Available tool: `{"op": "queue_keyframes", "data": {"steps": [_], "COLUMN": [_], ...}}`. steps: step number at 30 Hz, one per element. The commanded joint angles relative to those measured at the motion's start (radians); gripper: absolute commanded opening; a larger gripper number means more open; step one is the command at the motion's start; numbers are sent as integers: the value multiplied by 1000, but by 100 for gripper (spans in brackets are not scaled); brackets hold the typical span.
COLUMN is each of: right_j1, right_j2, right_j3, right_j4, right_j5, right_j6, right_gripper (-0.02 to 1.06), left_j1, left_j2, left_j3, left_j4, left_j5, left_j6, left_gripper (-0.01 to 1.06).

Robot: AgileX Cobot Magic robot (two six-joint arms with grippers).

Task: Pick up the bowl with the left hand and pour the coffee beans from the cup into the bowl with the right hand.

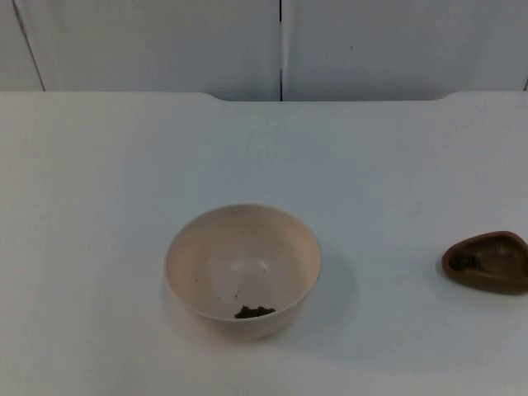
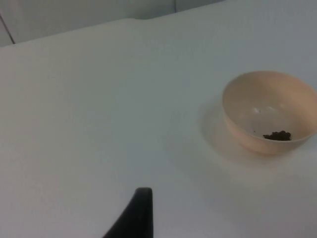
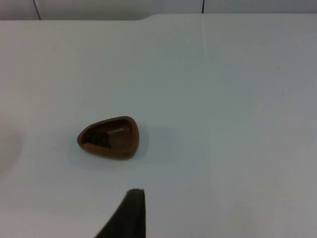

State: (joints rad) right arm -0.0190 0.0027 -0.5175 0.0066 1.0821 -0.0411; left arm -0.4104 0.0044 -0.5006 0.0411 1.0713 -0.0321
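Observation:
A cream bowl (image 1: 223, 256) stands upright on the white table, front and centre, with a small heap of coffee beans (image 1: 254, 312) at its near inner wall. In the left wrist view the bowl (image 2: 262, 106) and its beans (image 2: 277, 135) lie well ahead of my left gripper (image 2: 141, 210), which hangs over bare table. A small brown teardrop-shaped cup (image 1: 503, 257) rests at the right edge, dark beans in its narrow end. My right gripper (image 3: 130, 213) hovers a short way back from the cup (image 3: 121, 146), not touching it.
The white table top (image 1: 124, 181) ends at the grey partition wall (image 1: 148, 41) at the back, with a notch in the table's far edge (image 1: 280, 99) in the middle.

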Motion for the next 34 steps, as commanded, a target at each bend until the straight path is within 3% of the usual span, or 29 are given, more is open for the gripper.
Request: {"op": "queue_keyframes", "data": {"steps": [1,18,34], "right_j1": [-6,-6,-6], "right_j2": [-3,-3,-3], "right_j3": [1,1,1], "right_j4": [-1,-1,1], "right_j5": [-5,-5,-5], "right_j6": [3,3,3], "right_gripper": [105,105,105], "left_j1": [38,260,404], "left_j2": [-4,-4,-4], "left_j3": [5,5,5], "left_j4": [3,3,3], "left_j5": [3,3,3], "left_j6": [-3,-3,-3], "left_gripper": [105,105,105]}}
